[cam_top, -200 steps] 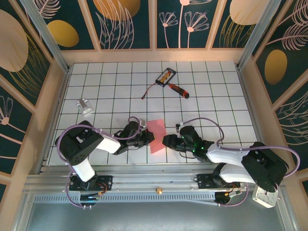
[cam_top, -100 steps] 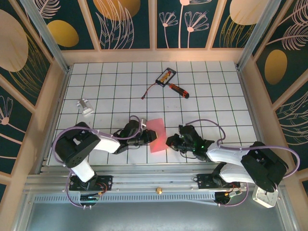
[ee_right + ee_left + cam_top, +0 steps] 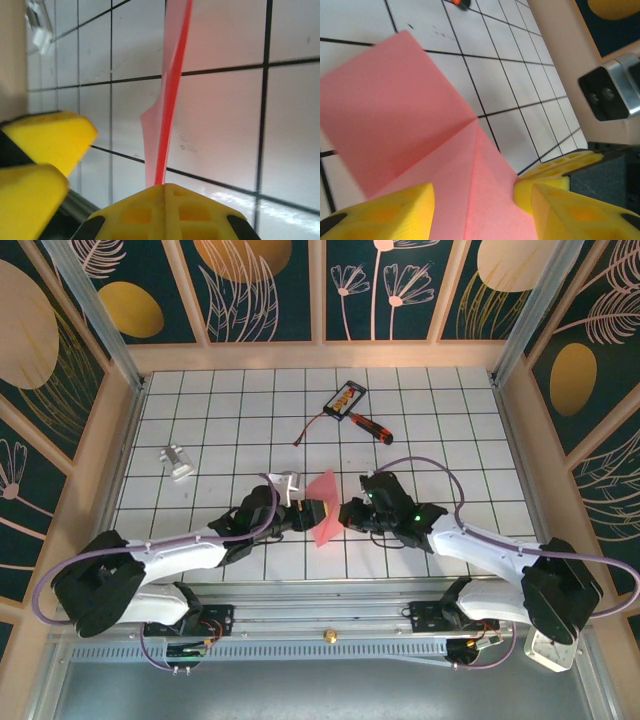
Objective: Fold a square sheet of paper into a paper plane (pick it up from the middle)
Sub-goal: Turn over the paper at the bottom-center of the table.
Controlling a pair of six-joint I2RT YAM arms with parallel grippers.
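The pink-red square sheet of paper (image 3: 325,502), folded along a crease, hangs above the tiles between both grippers. My right gripper (image 3: 347,514) is shut on its edge. In the right wrist view the paper (image 3: 172,90) runs edge-on out of the closed right gripper (image 3: 165,187). My left gripper (image 3: 312,512) stands open on the sheet's other side. In the left wrist view the creased paper (image 3: 410,110) lies in the gap of the left gripper (image 3: 480,215), its yellow fingers (image 3: 380,215) apart. A right-gripper pad (image 3: 555,170) presses the paper's edge there.
A red-handled screwdriver (image 3: 370,426) and a black-and-orange card (image 3: 345,397) with a thin cable lie at the back of the tiled floor. A small pale object (image 3: 178,462) sits at the left. Wooden walls (image 3: 125,440) fence in the floor.
The right gripper has shut on the paper and the left gripper has opened. Both grippers moved up, and the paper rose from flat on the tiles to standing on edge.
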